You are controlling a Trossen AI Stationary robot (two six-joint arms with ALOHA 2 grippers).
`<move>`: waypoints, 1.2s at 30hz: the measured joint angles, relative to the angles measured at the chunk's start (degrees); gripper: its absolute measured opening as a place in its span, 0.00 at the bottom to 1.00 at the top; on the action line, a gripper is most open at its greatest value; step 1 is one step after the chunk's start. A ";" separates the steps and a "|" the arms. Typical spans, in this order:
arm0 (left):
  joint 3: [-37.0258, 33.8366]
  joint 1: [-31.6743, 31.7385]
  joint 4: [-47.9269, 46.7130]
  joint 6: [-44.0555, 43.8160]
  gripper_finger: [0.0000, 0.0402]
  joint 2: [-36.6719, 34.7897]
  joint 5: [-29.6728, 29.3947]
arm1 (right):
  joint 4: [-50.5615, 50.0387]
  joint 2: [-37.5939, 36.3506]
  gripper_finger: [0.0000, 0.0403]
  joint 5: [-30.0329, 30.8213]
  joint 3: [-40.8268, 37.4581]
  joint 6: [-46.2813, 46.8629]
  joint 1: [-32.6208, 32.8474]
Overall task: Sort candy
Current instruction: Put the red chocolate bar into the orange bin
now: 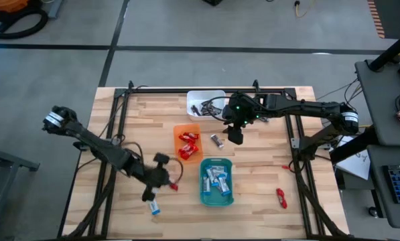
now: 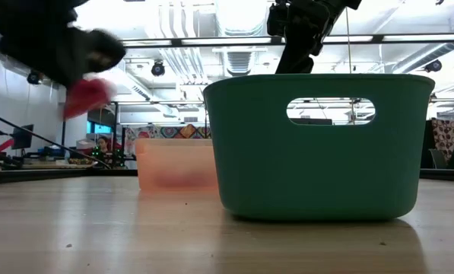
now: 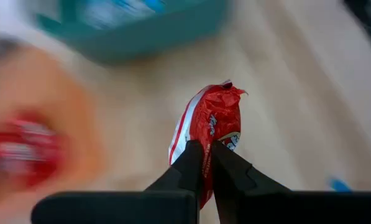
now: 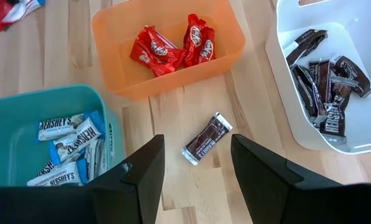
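My left gripper (image 1: 169,182) is shut on a red-wrapped candy (image 3: 209,127) near the table's near edge, left of the teal tray (image 1: 216,196). The low view shows that candy (image 2: 86,96) well above the tabletop. My right gripper (image 4: 194,165) is open and hovers over a dark brown candy (image 4: 207,138), which lies flat on the wood between the orange tray (image 4: 114,28) and the white tray (image 4: 278,56). The orange tray holds red candies (image 4: 173,46), the white tray dark ones (image 4: 322,81), and the teal tray blue-and-white ones (image 4: 67,140). My left gripper pinches the red candy between its two fingers (image 3: 191,165), at one end of the wrapper (image 3: 204,144). The rest of the candy sticks out beyond the fingertips. It is lifted clear of the table.
A blue-and-white candy (image 1: 155,209) lies on the wood near the near edge, close to my left gripper. A red candy (image 1: 281,196) lies right of the teal tray. The three trays stand in the table's middle, with bare wood to either side.
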 joint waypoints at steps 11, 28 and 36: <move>0.04 18.65 6.91 10.01 0.01 -4.42 -16.40 | 0.00 0.00 0.44 0.07 -0.02 -0.02 0.00; 4.60 27.63 8.57 8.41 0.01 9.31 -5.62 | -10.40 0.00 0.44 17.95 -0.02 7.16 -0.15; 4.66 27.72 8.48 8.33 0.03 10.33 -5.67 | -10.73 0.00 0.44 18.01 -0.02 7.13 -0.15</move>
